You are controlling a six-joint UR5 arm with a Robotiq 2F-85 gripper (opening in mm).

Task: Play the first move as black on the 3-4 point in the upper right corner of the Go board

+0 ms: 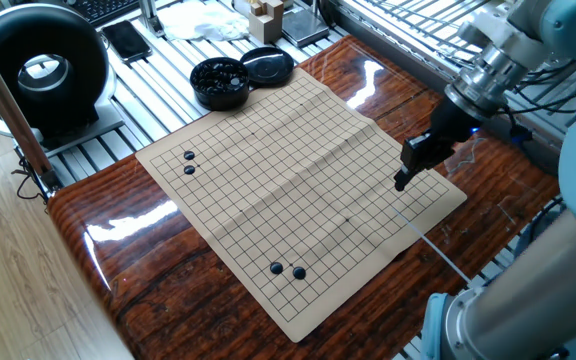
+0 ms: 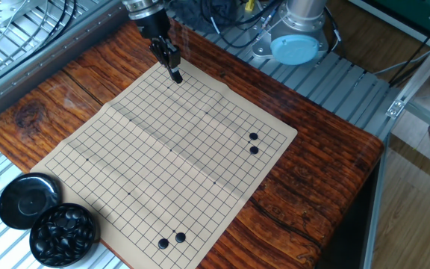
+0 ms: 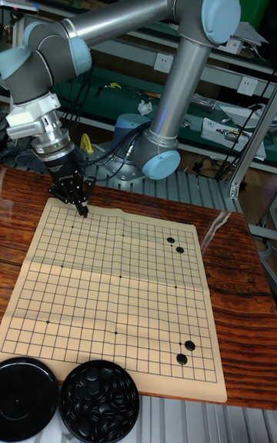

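The tan Go board lies flat on the wooden table. My gripper is low over the board's corner nearest the robot base. Its dark fingers are pinched to a point on a small dark thing that looks like the black stone. The 3-4 point lies under or just beside the fingertips, and I cannot pick out the exact crossing. No stone lies on the board in this corner.
Two black stones sit near one corner and two more near another. A round bowl of black stones and its lid stand off the far corner.
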